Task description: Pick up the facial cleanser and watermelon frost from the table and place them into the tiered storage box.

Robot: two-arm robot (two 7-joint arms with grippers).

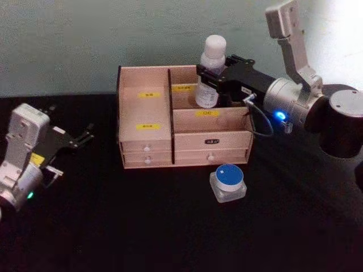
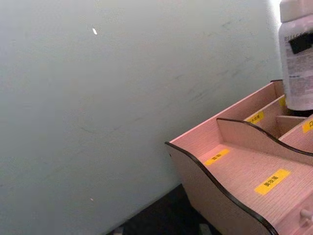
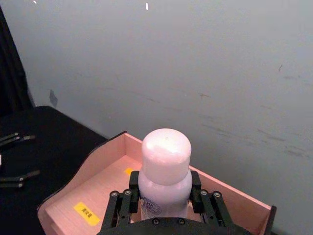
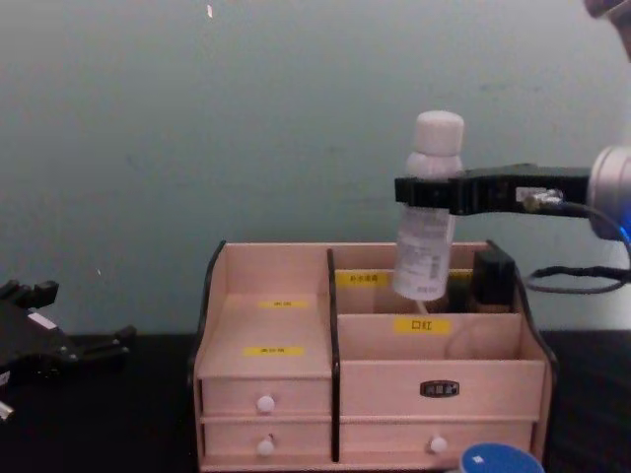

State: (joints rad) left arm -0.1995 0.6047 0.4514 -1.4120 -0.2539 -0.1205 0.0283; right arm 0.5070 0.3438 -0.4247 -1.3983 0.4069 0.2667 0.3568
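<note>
A white bottle (image 4: 426,246) with a rounded cap is held by the right hand (image 4: 431,192), whose fingers are clamped on it just below the cap; the bottle is carried nearly upright, slightly tilted, over the rear right compartment of the wooden box (image 1: 210,139); in the chest view its lower end is seen dipped below the box's back rim but not yet inside that compartment; a dark item (image 4: 493,281) is seen just beside it in that compartment. The box is set on the black worktop (image 1: 170,226) near the wall, with yellow labels on its stepped shelves and small drawers with white knobs along its front. A low clear jar with a blue lid (image 1: 228,181) is left on the worktop just in front of the box's right half, apart from both hands. The left hand (image 1: 69,126) is held low over the worktop, well to the left of the box, its fingers spread wide and nothing between them.
</note>
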